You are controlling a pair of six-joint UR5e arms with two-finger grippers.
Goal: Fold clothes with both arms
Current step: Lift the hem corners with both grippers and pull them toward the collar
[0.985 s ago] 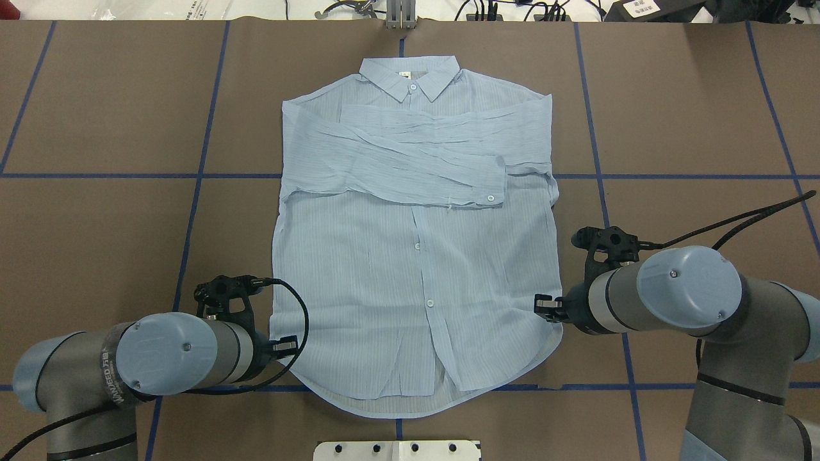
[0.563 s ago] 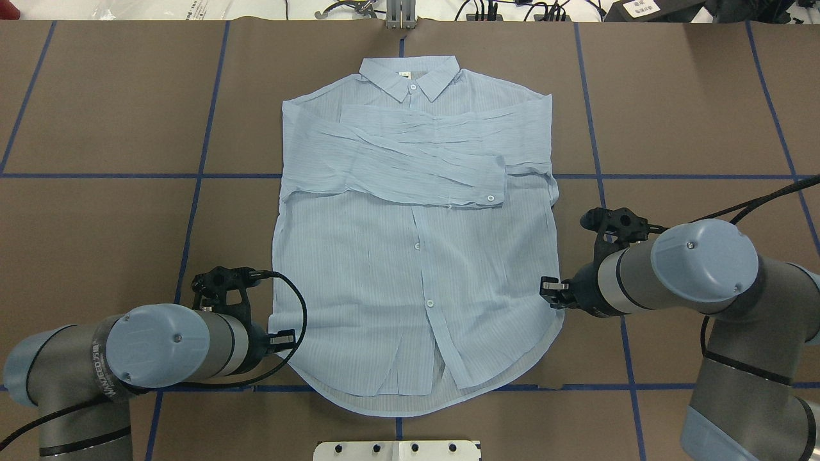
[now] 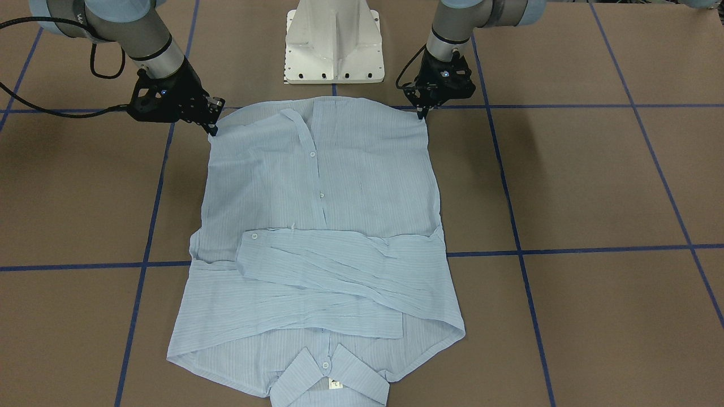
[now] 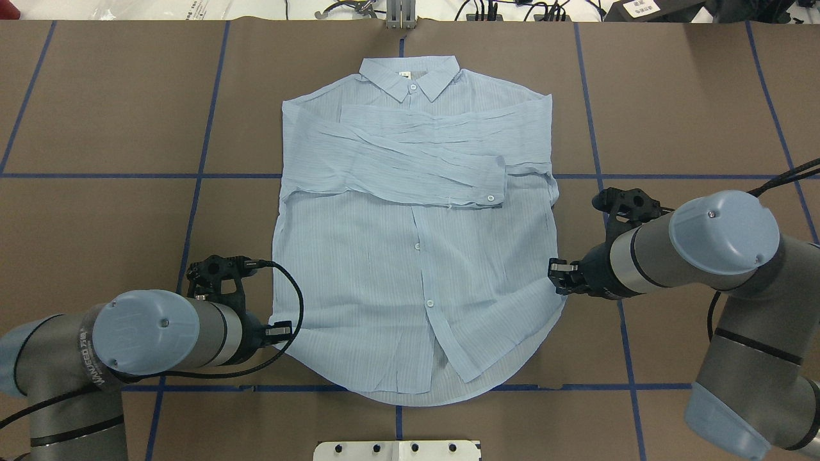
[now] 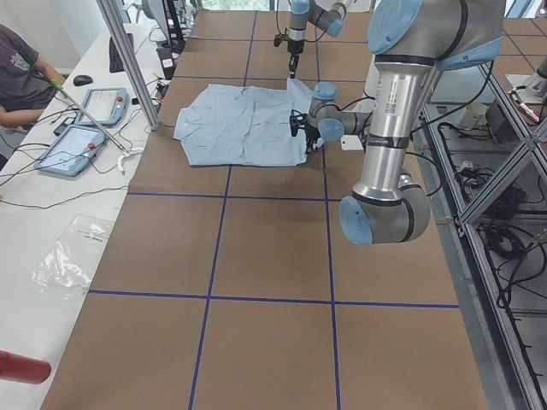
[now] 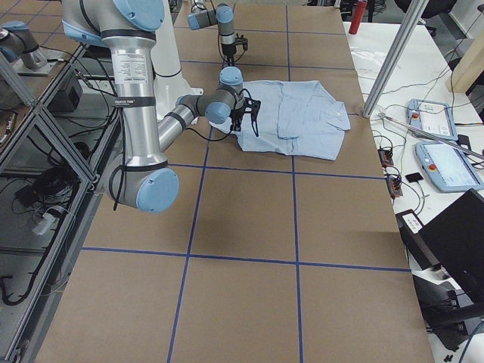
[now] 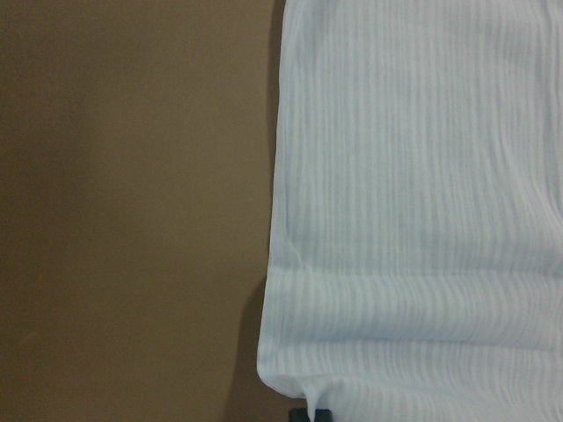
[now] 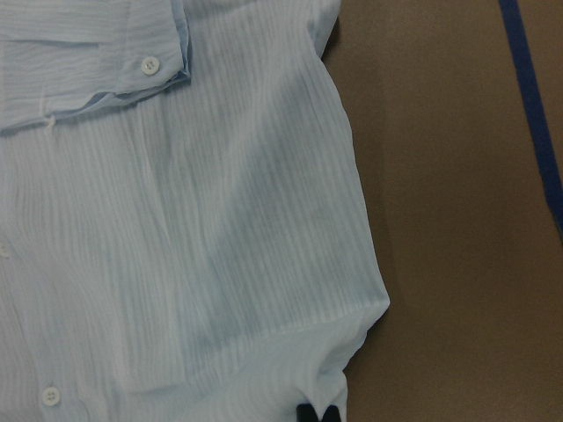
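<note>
as the shirt (image 4: 410,282) lies now: flat and face up on the table (image 4: 96,115), with the collar (image 4: 410,75) at 12 o'clock in the overhead view, the hem (image 4: 410,396) at 6 o'clock, and both sleeves (image 4: 416,160) crossed over the chest.
left gripper (image 4: 286,330): at the shirt's 7 o'clock corner. we read its fingers as pressed together on the hem corner, since the cloth bunches at the tip in the wrist view.
right gripper (image 4: 557,280): at the 4 o'clock corner, likewise pinching the cloth.
step in hand: we judge it to be carrying the hem up and over toward the collar.
how to do it well: we raise both corners level and widen their spacing so the hem is taut. we travel toward 12 o'clock together and lay the hem square just below the collar.
risk: the thin cloth may slip from one pinch or drag the sleeves askew.
</note>
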